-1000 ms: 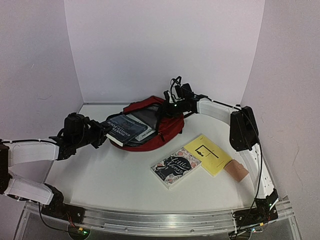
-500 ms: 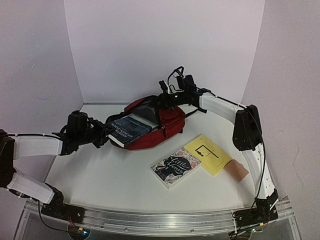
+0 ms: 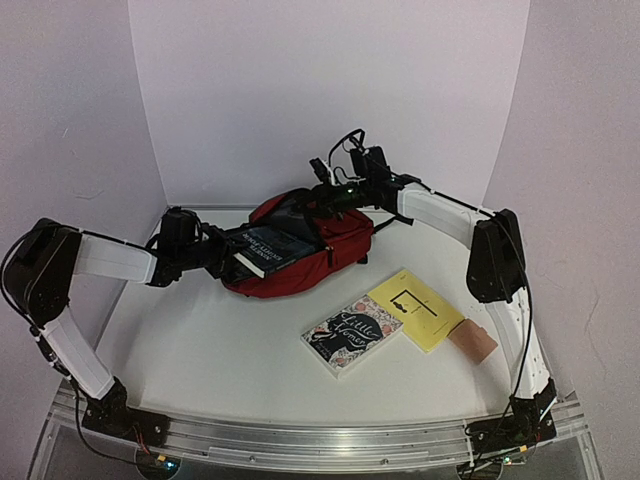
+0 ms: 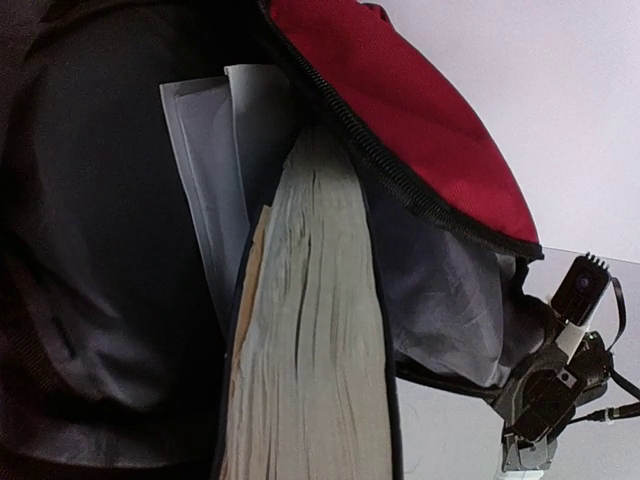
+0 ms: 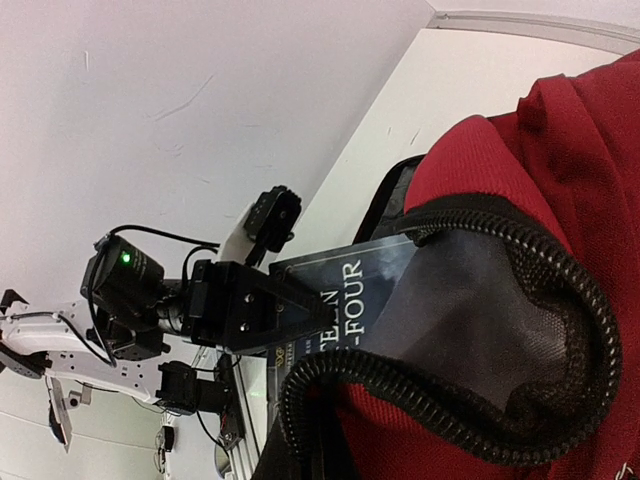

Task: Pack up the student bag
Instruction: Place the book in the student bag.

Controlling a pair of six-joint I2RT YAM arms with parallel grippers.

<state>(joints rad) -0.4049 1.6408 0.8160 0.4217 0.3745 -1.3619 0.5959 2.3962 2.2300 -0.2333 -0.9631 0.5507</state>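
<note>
The student bag (image 3: 305, 272) lies near the middle of the table's (image 3: 200, 350) far edge, its mouth open. A dark blue book (image 3: 272, 248) sits partway inside it, clamped at its near end by the left gripper (image 3: 232, 260). The right gripper (image 3: 332, 196) is closed and seems to pinch the bag's upper rim. A floral book (image 3: 352, 334) and a yellow booklet (image 3: 418, 308) lie toward the front right.

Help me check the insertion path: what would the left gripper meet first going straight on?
Likely the dark lining of the student bag: the book in the left gripper points into its opening beside grey papers.
</note>
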